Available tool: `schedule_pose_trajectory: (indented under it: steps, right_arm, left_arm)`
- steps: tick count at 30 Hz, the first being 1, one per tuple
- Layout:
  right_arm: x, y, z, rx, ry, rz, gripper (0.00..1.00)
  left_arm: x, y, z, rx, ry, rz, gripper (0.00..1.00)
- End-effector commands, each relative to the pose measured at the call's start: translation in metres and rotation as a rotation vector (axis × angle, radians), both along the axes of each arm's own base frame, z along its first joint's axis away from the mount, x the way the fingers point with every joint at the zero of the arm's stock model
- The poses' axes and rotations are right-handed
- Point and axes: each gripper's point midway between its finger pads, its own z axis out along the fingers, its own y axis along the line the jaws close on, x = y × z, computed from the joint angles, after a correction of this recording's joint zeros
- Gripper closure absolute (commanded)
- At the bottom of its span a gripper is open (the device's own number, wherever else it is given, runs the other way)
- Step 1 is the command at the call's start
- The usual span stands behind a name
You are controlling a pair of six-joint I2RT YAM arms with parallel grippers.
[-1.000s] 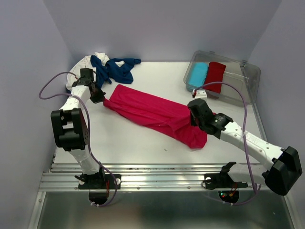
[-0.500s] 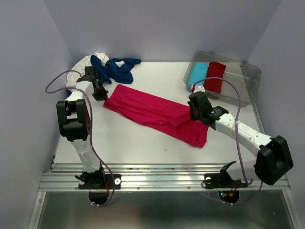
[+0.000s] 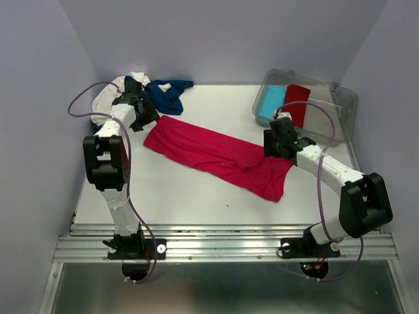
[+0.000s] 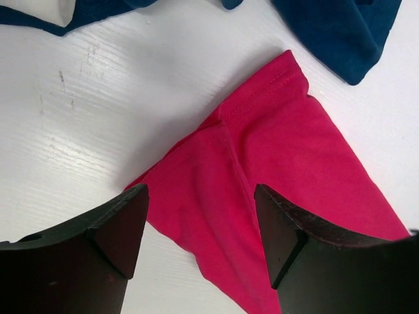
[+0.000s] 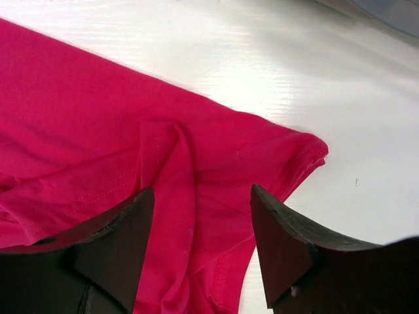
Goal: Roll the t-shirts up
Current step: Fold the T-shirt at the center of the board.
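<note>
A pink-red t-shirt [image 3: 216, 157] lies flat on the white table as a long folded band, running from back left to front right. My left gripper [image 3: 146, 120] hovers open just over its back-left corner; in the left wrist view that corner [image 4: 262, 163] shows between and beyond the spread fingers [image 4: 111, 235]. Over the shirt's right end my right gripper [image 3: 272, 148] is also open, with the hemmed corner [image 5: 288, 163] lying loose beneath it. A navy blue tee [image 3: 163, 95] and a cream-white tee [image 3: 108, 98] sit crumpled at the back left.
A clear plastic bin [image 3: 340, 108] at the back right holds a light-blue roll [image 3: 271, 101] and a darker red roll [image 3: 296, 103]. Purple walls close in the table on three sides. A metal rail [image 3: 222, 239] runs along the near edge.
Both grippers were shut on the shirt's ends and have opened and let go. The shirt has settled flat. Both arms have drawn back toward the far side.
</note>
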Motion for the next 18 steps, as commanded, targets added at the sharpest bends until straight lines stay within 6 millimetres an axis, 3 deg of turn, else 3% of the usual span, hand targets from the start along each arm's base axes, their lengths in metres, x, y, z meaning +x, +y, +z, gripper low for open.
schedule_pose_trajectory:
  steps: [1,2,6,11,15,18]
  right_arm:
    - [0.007,0.006,0.019,0.062,-0.045,-0.022,0.34]
    - [0.003,0.006,0.018,0.077,-0.032,-0.039,0.34]
    - [-0.011,0.017,0.017,0.173,0.006,-0.051,0.38]
    - [-0.026,0.058,0.006,0.418,0.087,-0.012,0.43]
    - [-0.025,0.076,-0.005,0.520,0.123,-0.020,0.43]
    - [-0.016,0.075,-0.016,0.515,0.129,-0.074,0.43]
  left_arm:
    - [-0.003,-0.003,0.047,0.083,-0.076,-0.007,0.23]
    - [-0.006,-0.003,0.058,0.089,-0.100,-0.005,0.23]
    - [-0.027,-0.009,0.051,0.101,-0.089,-0.020,0.23]
    - [-0.048,-0.026,0.017,0.042,-0.044,-0.060,0.25]
    - [-0.056,-0.034,0.000,0.011,-0.017,-0.072,0.26]
    - [-0.058,-0.034,0.000,0.010,-0.020,-0.073,0.26]
